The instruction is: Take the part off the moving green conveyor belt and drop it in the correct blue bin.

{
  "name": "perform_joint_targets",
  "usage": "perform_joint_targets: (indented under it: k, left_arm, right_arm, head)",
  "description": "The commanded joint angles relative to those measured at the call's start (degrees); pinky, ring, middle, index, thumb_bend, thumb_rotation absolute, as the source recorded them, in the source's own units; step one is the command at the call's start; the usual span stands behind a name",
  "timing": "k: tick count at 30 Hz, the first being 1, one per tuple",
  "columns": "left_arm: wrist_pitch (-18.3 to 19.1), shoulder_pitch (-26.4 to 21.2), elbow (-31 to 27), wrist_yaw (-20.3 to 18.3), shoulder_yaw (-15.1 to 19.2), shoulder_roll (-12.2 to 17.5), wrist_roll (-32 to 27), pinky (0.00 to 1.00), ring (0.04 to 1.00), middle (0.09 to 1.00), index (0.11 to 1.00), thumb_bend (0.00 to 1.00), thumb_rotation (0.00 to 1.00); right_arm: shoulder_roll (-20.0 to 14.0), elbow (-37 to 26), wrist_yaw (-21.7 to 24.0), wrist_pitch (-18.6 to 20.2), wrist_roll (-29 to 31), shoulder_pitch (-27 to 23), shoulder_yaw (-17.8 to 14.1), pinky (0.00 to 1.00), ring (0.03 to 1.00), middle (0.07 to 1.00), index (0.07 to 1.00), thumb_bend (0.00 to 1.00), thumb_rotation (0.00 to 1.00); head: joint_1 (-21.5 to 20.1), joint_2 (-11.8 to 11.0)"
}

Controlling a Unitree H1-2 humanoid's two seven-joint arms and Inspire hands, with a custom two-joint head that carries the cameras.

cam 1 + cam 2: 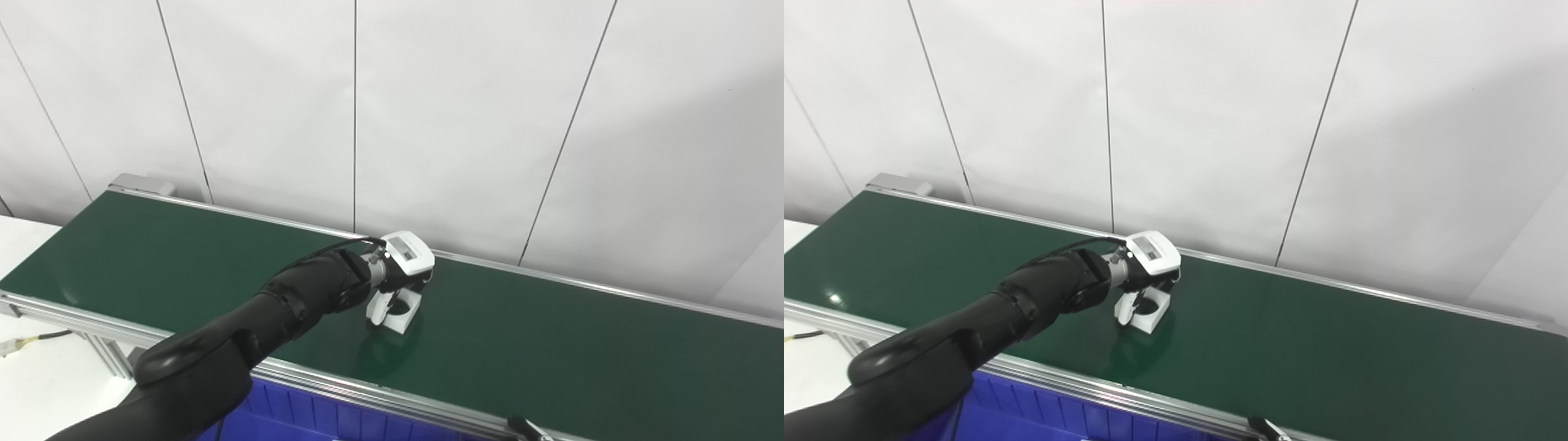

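A white block-shaped part with a round hole stands on the green conveyor belt, near its middle. My left hand, with a white back plate, is right over the part. Its thumb lies against the part's left side and the dark fingers curl over the far side, so it grips the part. The part's base is at or barely above the belt surface. The same grip shows in the right eye view. My right hand is barely in view.
A blue bin sits below the belt's near aluminium rail, partly hidden by my left arm. A white panelled wall runs close behind the belt. A white table surface lies at the left. The tip of my right hand pokes in at the bottom edge.
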Motion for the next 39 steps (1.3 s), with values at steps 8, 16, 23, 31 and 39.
perform_joint_targets:
  k: [8, 16, 23, 31, 39]
  left_arm:
    - [9.85, 3.83, -30.03, -18.81, 10.87, 4.69, -9.08, 0.28, 0.398, 0.489, 0.517, 0.5, 0.0]
    - [14.83, 10.89, -45.96, -24.11, 18.13, 5.97, -13.73, 0.26, 0.359, 0.451, 0.543, 0.49, 0.0]
    - [21.9, 17.41, -57.42, -28.62, 22.45, 6.75, -14.82, 0.33, 0.386, 0.476, 0.54, 0.5, 0.0]
    - [22.7, 25.72, -64.04, -28.43, 25.23, 7.78, -15.95, 0.37, 0.395, 0.486, 0.552, 0.5, 0.0]
    - [23.48, 32.75, -68.28, -27.9, 25.13, 7.76, -14.27, 0.33, 0.372, 0.483, 0.55, 0.5, 0.0]
  right_arm:
    - [0.87, -1.91, 2.5, -1.04, 0.9, -0.88, -1.29, 0.72, 0.784, 0.838, 0.793, 0.88, 0.29]
    - [1.27, -3.14, 3.16, -1.04, 0.46, -1.25, -2.13, 0.7, 0.776, 0.837, 0.789, 0.89, 0.28]
    - [1.53, -6.42, 4.04, -1.02, 0.9, -1.25, -2.45, 0.71, 0.787, 0.839, 0.79, 0.9, 0.28]
    - [1.63, -10.07, 4.15, -0.81, 0.99, -1.88, -2.63, 0.69, 0.774, 0.829, 0.797, 0.91, 0.27]
    - [1.61, -12.9, 4.4, 0.54, 1.1, -1.81, -2.67, 0.68, 0.764, 0.824, 0.802, 0.89, 0.23]
  head:
    - [1.45, 2.09]
    - [1.17, 4.59]
    - [0.21, 10.39]
    - [-0.39, 16.31]
    - [-0.75, 19.18]
